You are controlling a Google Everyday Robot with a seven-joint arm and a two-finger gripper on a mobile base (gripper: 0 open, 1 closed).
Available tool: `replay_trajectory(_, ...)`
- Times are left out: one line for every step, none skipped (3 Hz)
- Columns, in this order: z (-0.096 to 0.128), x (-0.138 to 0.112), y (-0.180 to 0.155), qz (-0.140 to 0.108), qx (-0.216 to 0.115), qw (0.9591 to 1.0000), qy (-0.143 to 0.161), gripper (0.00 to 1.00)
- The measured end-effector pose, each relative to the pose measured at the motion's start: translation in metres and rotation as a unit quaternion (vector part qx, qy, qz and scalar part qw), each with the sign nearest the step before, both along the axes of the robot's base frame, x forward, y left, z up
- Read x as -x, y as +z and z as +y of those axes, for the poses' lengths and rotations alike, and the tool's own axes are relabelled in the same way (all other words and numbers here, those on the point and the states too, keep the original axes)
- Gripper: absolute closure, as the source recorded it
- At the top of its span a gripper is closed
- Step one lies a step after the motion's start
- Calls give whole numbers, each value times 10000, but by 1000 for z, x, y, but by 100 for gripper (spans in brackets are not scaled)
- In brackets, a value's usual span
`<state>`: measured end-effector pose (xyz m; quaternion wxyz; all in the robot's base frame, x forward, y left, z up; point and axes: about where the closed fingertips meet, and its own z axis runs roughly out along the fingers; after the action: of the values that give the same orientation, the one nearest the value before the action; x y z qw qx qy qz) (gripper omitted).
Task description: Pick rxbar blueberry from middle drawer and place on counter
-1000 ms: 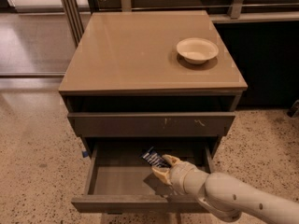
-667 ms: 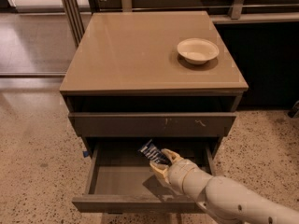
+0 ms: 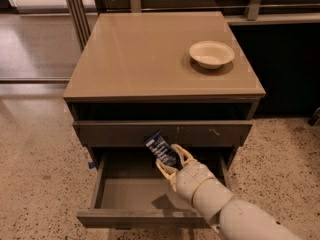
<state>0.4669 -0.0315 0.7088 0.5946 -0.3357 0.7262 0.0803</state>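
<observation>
Step in hand, by my reading: the lift-out, with the carry up to the top not yet begun. The target is the large, square, glossy tan-beige counter (image 3: 150, 54). I would aim the set-down at its near left part, well apart from the shallow white bowl (image 3: 211, 53) at the right rear. The wide, shallow grey-brown middle drawer (image 3: 132, 196) stands pulled out, with its grey floor bare. Above it the upper drawer front with small white scratches (image 3: 120, 133) appears slightly out (this is the lip I worry about), so I would draw the load toward me first, then raise it, rather than go straight up. The pale cream arm (image 3: 235, 214) enters from the lower right. The beige two-finger gripper (image 3: 171, 162) hangs over the drawer interior, just below the scratched front, with its fingers closed on the lower end of the bar. The rxbar blueberry (image 3: 159, 146) is a small, flat, rectangular wrapper, dark navy with white print. It is tilted, its upper end leaning left across the scratched front in view, and it is clear of the drawer floor. Held by one end, it may swing, so slow wrist moves are advised.
</observation>
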Motion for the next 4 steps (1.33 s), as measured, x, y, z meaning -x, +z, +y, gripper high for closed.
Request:
replay_trajectory(1,0,0,4,-8,10000,2,100)
replay_trajectory(6,-9,18,-314,-77,9995,56,100)
replay_trajectory(6,-22,60,-820,-10,9966,126,100)
replay_trajectory(8,-37,100,-1196,127,9925,200,100)
